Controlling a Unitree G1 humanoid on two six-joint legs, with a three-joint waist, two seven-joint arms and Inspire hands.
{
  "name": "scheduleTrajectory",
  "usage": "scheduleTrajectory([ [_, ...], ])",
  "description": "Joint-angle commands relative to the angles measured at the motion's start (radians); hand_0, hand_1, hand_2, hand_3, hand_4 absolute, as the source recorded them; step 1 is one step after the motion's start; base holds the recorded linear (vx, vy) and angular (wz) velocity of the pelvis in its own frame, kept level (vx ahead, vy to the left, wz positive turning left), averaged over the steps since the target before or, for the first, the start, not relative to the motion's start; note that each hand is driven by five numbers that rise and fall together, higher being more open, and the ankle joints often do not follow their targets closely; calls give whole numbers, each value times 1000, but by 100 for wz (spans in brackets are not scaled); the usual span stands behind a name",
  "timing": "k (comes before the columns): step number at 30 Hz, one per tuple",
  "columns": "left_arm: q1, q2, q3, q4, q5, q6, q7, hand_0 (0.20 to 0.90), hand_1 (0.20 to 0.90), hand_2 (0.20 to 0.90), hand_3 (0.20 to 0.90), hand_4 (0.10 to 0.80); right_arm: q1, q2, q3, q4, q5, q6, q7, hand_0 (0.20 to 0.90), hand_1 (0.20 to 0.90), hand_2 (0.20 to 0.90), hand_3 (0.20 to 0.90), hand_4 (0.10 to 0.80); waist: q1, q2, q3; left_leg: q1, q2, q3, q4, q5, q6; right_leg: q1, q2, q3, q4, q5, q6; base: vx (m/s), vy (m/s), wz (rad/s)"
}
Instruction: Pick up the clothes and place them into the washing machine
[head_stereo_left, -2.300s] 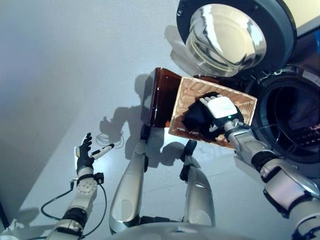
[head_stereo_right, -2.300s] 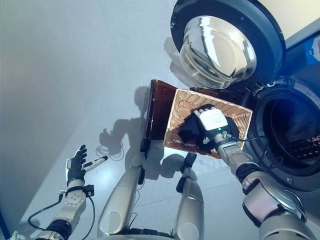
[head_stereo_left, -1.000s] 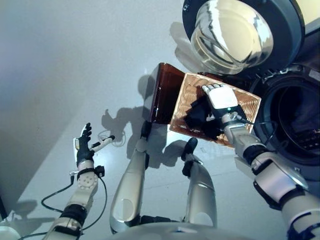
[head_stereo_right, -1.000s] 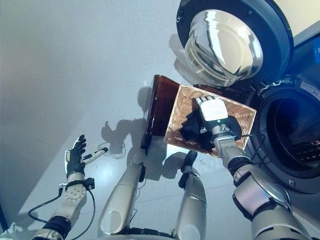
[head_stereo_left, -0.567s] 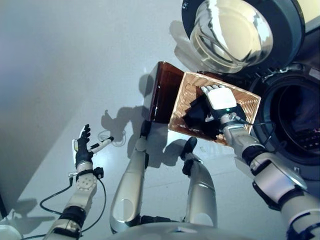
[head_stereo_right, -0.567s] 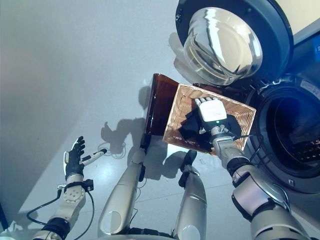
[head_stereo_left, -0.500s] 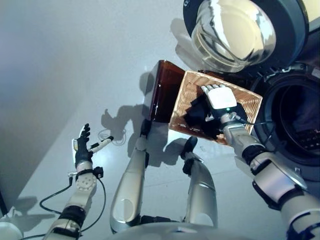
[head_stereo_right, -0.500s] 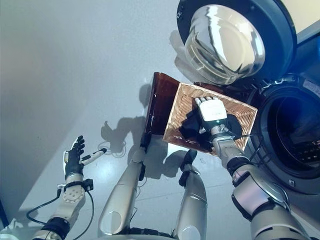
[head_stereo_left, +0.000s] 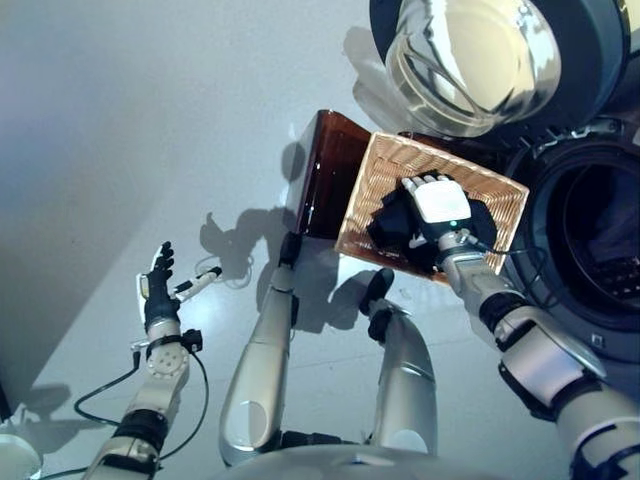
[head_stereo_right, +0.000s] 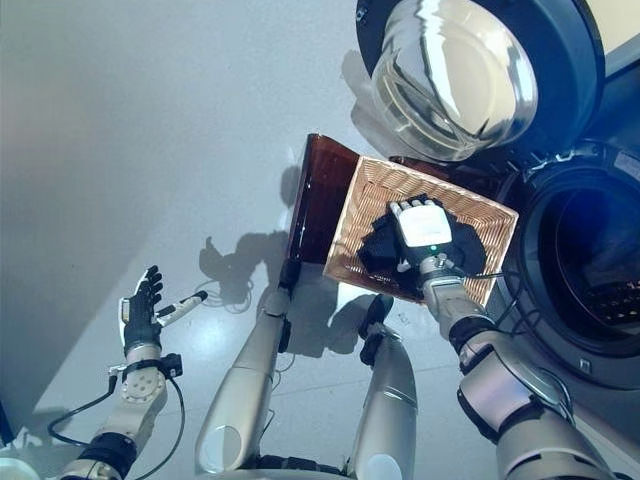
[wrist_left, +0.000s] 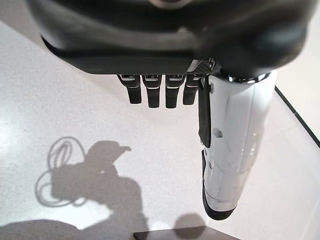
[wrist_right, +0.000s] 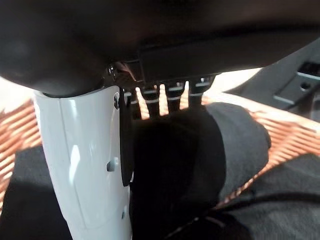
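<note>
Left hand hangs over bare floor, well left of the basket, fingers straight, thumb out, holding nothing. Basket is woven, sits just left of the washing machine drum opening, below its swung-open door. Dark clothes lie inside basket. Right hand is pressed down onto them; right wrist view shows fingers dug into the cloth, thumb alongside, but can't tell if they're grasping.

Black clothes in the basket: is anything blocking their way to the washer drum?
Nothing visible. The right hand is on the black clothes in the wicker basket; the door is swung open and the drum opening is beside the basket.
</note>
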Motion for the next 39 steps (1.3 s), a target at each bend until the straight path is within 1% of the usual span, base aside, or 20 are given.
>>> scheduleTrajectory([
  [1,70,60,57,-60,1,-48,60,900,900,900,900,800,18,-34,-30,-17,22,19,-52,900,900,900,900,800,1,23,-26,-66,-34,21,126,-135,-8,39,46,11,2,-52,-10,11,10,4],
  [8,83,61,60,-78,5,-48,67,900,900,900,900,800,16,-33,-28,6,10,31,-55,900,900,900,900,800,1,41,-25,-95,-38,22,157,-146,-5,6,46,20,48,-74,-14,0,0,0],
  [9,85,59,55,-78,5,-47,65,900,900,900,900,800,23,-31,-34,17,8,35,-61,650,650,650,650,622,0,45,-25,-99,-40,23,162,-148,-5,4,44,22,53,-77,-15,0,0,0],
  [10,89,60,54,-79,7,-47,64,900,900,900,900,800,21,-32,-35,23,6,39,-61,200,200,200,200,300,1,48,-25,-101,-41,23,164,-149,-4,1,43,21,59,-80,-15,0,0,0],
  [15,100,60,56,-89,12,-46,68,900,900,900,900,800,14,-30,-45,39,3,54,-70,200,200,200,200,300,1,63,-23,-104,-44,28,169,-151,-1,-8,36,25,72,-82,-14,16,16,4],
  [26,97,63,59,-95,14,-49,67,900,900,900,900,800,1,-44,-65,16,8,61,-83,200,200,200,200,300,-2,72,-29,-49,-44,36,104,-131,1,31,36,33,22,-59,-9,1,1,0],
  [38,80,60,40,-53,7,-39,30,900,900,900,900,800,-39,-114,-130,-16,57,54,-96,200,200,200,200,300,-16,91,-51,83,-35,67,1,-89,7,141,38,55,-92,-4,6,-14,6,-13],
  [39,85,58,38,-78,5,-38,22,900,900,900,900,800,-34,-121,-140,-44,64,47,-97,200,200,200,200,300,-20,100,-56,94,-30,76,-28,-48,13,147,41,52,-121,36,3,-73,41,-18],
])
